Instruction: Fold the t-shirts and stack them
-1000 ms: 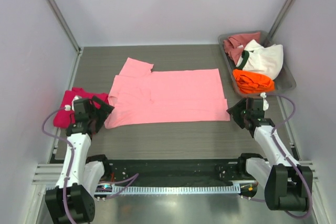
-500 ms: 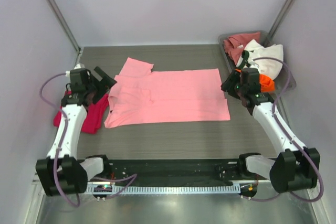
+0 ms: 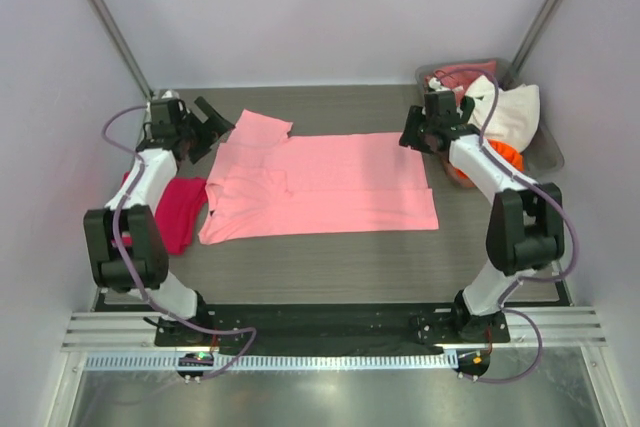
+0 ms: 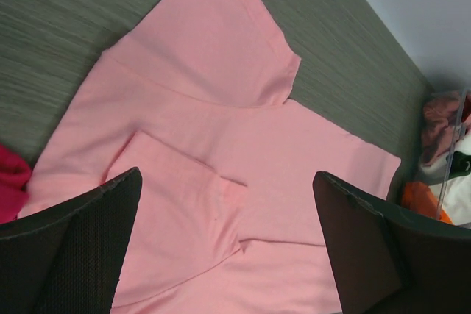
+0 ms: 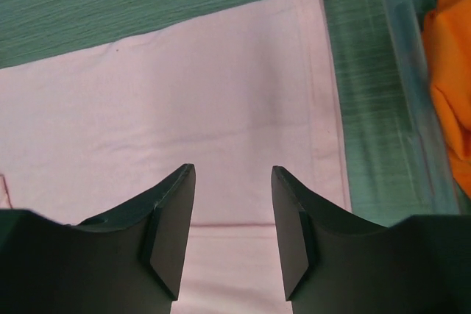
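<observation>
Arms: both had swung from the near edge to the far side of the light pink t-shirt [image 3: 330, 187] within the last second.
Magenta-red t-shirt [image 3: 178, 225]: lay crumpled at the left edge of the table [image 3: 320, 267], just beside the pink one.
Light pink t-shirt: lay flat mid-table, one sleeve folded in.
Left tool [image 3: 212, 124]: spread wide over the far-left sleeve.
Right tool [image 3: 408, 134]: fingers a narrow gap apart, over the far-right corner.
Tray [image 3: 548, 159]: far right, held the orange t-shirt [image 3: 507, 155], white t-shirt [image 3: 510, 112] and dusty rose t-shirt [image 3: 462, 75].

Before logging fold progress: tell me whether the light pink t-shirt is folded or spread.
Mostly spread: the light pink t-shirt lies flat on the table, one sleeve out, a flap folded onto its body.
</observation>
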`<state>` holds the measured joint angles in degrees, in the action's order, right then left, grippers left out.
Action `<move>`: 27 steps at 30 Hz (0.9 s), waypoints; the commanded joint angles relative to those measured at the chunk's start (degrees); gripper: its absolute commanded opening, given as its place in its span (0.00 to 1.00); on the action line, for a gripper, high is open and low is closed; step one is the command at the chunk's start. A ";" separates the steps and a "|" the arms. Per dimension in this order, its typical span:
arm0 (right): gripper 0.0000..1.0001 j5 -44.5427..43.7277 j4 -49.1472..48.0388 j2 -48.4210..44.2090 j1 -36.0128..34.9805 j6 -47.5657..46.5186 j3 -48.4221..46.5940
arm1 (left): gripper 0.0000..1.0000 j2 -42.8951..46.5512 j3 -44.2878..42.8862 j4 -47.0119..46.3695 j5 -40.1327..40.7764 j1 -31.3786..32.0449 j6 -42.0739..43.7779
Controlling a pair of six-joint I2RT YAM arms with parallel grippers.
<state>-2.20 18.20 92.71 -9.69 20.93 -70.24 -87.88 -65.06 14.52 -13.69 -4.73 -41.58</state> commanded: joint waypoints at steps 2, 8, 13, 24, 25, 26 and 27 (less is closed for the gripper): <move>0.52 -1.49 0.96 8.37 -1.20 -3.43 -10.60 | 1.00 -9.66 -11.30 -4.07 -4.06 0.07 0.18; 0.52 -7.20 5.70 21.98 -1.73 -4.31 -23.42 | 0.99 -22.22 -23.60 -1.52 -3.62 0.25 2.56; 0.53 -11.69 9.57 31.28 -1.73 -4.49 -33.19 | 1.00 -31.11 -32.66 0.23 -2.57 1.04 3.35; 0.58 -20.92 11.69 39.65 -1.82 -4.76 -40.50 | 0.94 -51.16 -58.25 14.48 -2.04 3.32 5.02; 0.58 -20.74 11.77 40.09 -1.82 -4.67 -40.68 | 0.94 -51.52 -58.86 14.83 -2.21 3.50 5.02; 0.58 -20.57 11.86 41.05 -1.82 -4.67 -41.12 | 0.94 -51.69 -58.87 14.92 -2.21 3.50 5.11; 0.57 -20.31 12.12 41.50 -1.82 -4.58 -41.38 | 0.94 -51.78 -58.87 15.01 -2.21 3.50 5.28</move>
<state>-20.45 29.26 133.19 -11.20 16.82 -108.88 -139.81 -121.60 26.17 -15.42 -1.50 -38.02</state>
